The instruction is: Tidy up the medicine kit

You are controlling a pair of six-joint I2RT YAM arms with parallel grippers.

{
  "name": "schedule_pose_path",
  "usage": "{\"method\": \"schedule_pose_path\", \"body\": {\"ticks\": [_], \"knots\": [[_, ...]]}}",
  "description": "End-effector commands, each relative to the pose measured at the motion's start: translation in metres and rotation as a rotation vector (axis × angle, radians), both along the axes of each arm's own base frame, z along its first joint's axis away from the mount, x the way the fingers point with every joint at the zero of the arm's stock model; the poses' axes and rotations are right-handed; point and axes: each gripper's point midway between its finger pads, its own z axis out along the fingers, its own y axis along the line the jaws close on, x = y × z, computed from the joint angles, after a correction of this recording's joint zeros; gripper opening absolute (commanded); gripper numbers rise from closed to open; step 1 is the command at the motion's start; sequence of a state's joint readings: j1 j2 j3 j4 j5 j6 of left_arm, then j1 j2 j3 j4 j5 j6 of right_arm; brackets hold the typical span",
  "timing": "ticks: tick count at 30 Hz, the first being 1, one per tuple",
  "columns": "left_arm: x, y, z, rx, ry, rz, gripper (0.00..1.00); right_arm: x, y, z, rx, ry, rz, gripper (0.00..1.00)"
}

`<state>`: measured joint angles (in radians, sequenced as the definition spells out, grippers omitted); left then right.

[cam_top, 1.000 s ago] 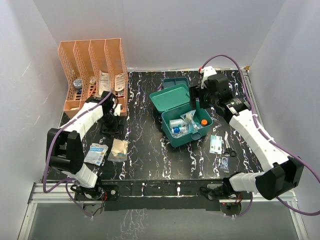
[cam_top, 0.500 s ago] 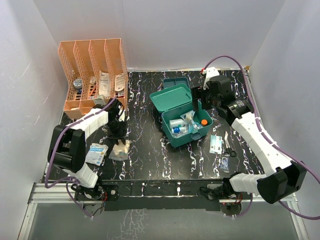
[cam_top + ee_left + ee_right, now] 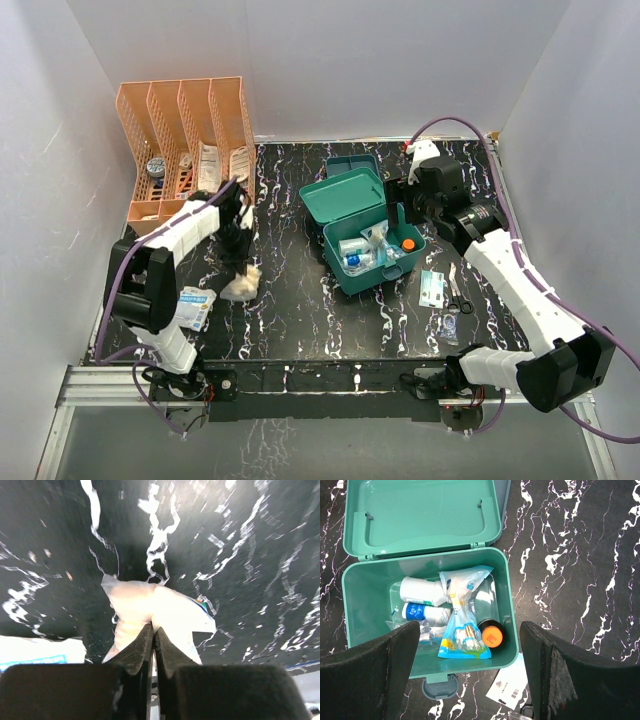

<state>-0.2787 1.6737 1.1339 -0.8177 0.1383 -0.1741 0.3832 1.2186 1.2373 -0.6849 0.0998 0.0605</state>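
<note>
The teal medicine kit [image 3: 385, 270] [image 3: 355, 595] stands mid-table with its lid swung back. Inside it lie white bottles [image 3: 420, 591], a cotton-swab pouch [image 3: 462, 630] and an orange-capped bottle [image 3: 491, 634]. My right gripper [image 3: 398, 203] [image 3: 470, 675] hovers open above the kit with nothing between its fingers. On the left, my left gripper [image 3: 238, 268] [image 3: 153, 630] is shut on a pale plastic packet [image 3: 241, 284] [image 3: 165, 610], pinching it just over the black marbled table.
An orange slotted rack [image 3: 185, 140] holding several items stands at the back left. A blue-and-white packet [image 3: 192, 306] lies near the left arm. Right of the kit lie a white sachet [image 3: 432, 288], small scissors [image 3: 457, 293] and a clear item [image 3: 450, 327]. A darker teal tray [image 3: 352, 163] sits behind the lid.
My left gripper has swung toward the pale packet and shut on it, bunching it up. The right arm shifted slightly over the kit, still open.
</note>
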Motion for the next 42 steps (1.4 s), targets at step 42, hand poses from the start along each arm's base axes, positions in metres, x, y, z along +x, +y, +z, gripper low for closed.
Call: {"method": "schedule_pose_path", "body": {"ticks": [42], "knots": [[0.115, -0.299, 0.176, -0.488, -0.452, 0.300, 0.00, 0.013, -0.100, 0.003, -0.027, -0.117, -0.448, 0.98]]}}
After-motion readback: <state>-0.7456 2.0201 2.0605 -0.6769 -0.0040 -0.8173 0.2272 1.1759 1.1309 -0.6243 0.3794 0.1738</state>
